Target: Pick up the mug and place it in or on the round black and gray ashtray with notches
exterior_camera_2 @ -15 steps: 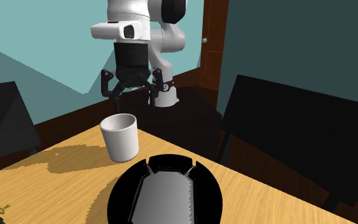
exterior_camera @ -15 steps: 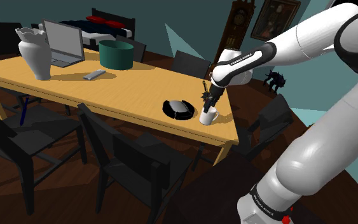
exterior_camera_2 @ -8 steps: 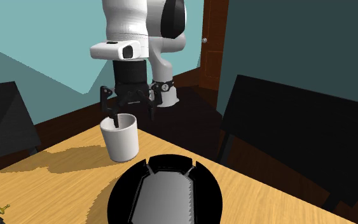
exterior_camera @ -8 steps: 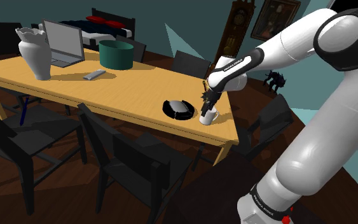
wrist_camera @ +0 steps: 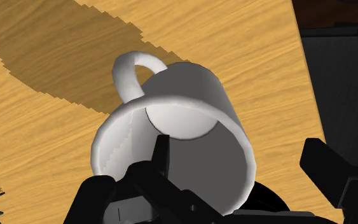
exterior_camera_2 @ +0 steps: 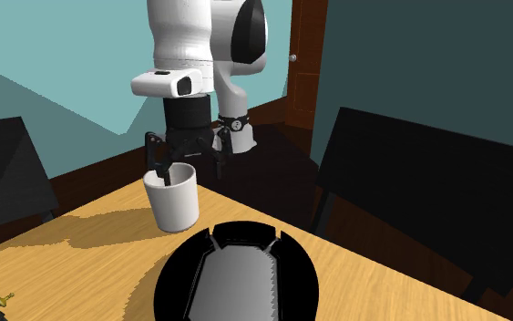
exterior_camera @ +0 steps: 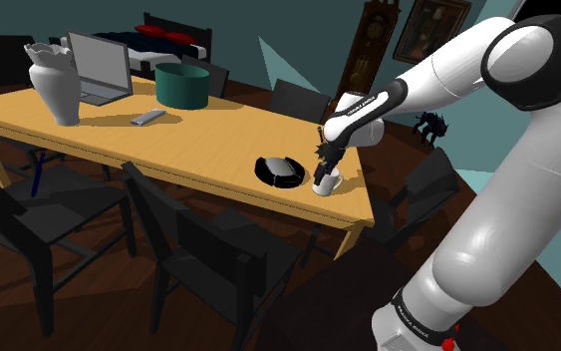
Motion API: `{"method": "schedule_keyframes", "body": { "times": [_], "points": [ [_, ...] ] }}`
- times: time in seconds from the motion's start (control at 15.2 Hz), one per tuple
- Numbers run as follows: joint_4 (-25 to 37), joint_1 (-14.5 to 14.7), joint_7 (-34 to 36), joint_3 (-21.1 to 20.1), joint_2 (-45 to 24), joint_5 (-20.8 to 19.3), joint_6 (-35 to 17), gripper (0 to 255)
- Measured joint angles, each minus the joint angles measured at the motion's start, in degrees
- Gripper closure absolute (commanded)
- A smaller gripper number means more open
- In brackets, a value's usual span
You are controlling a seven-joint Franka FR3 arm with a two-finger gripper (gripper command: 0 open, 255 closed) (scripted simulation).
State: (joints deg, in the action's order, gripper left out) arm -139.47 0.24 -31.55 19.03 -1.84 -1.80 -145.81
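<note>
1. A long light-wood table [exterior_camera: 218,140] stood in a teal-walled room. Dark chairs [exterior_camera: 208,264] were drawn up around it, and a tall brown clock [exterior_camera: 368,50] and a framed picture [exterior_camera: 430,28] stood at the far wall.
2. Toward the shoulder view's left, the table bore a white ruffled vase [exterior_camera: 56,83], an open grey laptop [exterior_camera: 99,68], a dark green round tub [exterior_camera: 181,86] and a small grey remote [exterior_camera: 147,118].
3. The plain white mug with a loop handle [exterior_camera: 326,183] stood upright near the table corner closest to the arm. It was just beside the round black ashtray with a grey middle and notched rim [exterior_camera: 279,171], but apart from it.
4. The all-black gripper [exterior_camera_2: 190,169] hung low over the mug with its fingers wide apart. 1 finger [wrist_camera: 161,156] reached down inside the cup and the other stayed outside its wall, so nothing was clasped.
5. In the second exterior view the mug's handle was turned out of sight, and the bottom edge cut off the ashtray's near rim.
6. A small dark figure [exterior_camera: 429,125] on the floor beyond the arm was too indistinct to name.
</note>
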Motion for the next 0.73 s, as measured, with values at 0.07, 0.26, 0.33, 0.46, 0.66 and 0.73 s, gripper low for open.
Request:
{"method": "schedule_keyframes", "body": {
  "times": [0.07,0.26,0.33,0.46,0.66,0.73],
  "points": [
    [0.00,0.00,0.00,0.00,-0.01,0.01,-0.01,255],
    [0.00,0.00,-0.01,0.00,-0.02,0.01,-0.02,255],
    [0.00,0.00,-0.01,0.00,-0.02,0.01,-0.02,255],
    [-0.01,0.00,-0.01,0.00,-0.02,0.01,-0.01,255],
    [-0.01,0.00,0.00,0.00,-0.02,0.01,-0.01,255],
    [0.00,0.00,0.00,0.00,-0.02,0.01,-0.01,255]
  ]
}}
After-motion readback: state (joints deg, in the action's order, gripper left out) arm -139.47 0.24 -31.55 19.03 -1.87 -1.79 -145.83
